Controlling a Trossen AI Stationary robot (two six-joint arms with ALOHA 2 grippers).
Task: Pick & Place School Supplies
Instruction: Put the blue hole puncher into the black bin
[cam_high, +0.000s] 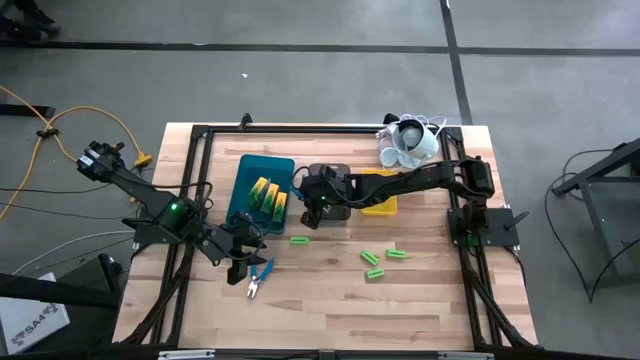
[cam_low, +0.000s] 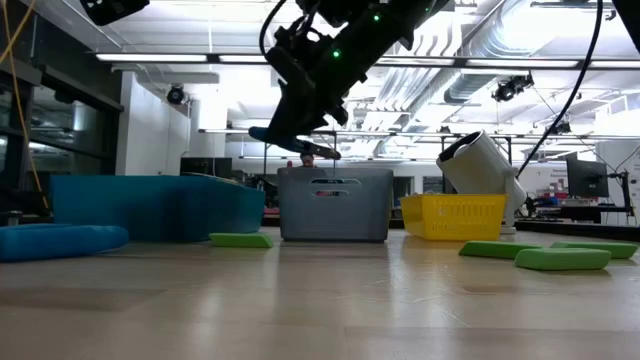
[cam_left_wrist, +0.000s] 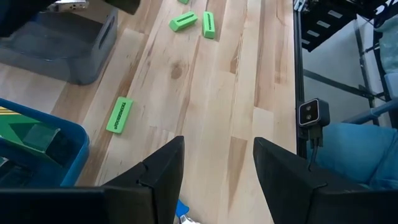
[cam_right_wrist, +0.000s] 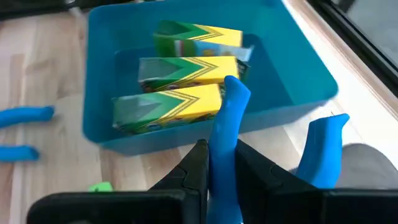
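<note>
No legible text found. The green stick (cam_left_wrist: 119, 115) beside the teal tray (cam_left_wrist: 74, 140) carries raised lettering, unreadable. Printing on the yellow-and-green boxes (cam_right_wrist: 186, 71) cannot be read.

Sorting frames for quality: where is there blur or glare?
Low view: ceiling lights glare behind the right gripper; the near table is soft. Right wrist view: the gripper's blue fingertips blur up close, while the boxes stay clearer. High view: evenly lit.

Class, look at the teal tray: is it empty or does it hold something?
Not empty. The teal tray holds three yellow-and-green boxes lying side by side, seen in the right wrist view.
</note>
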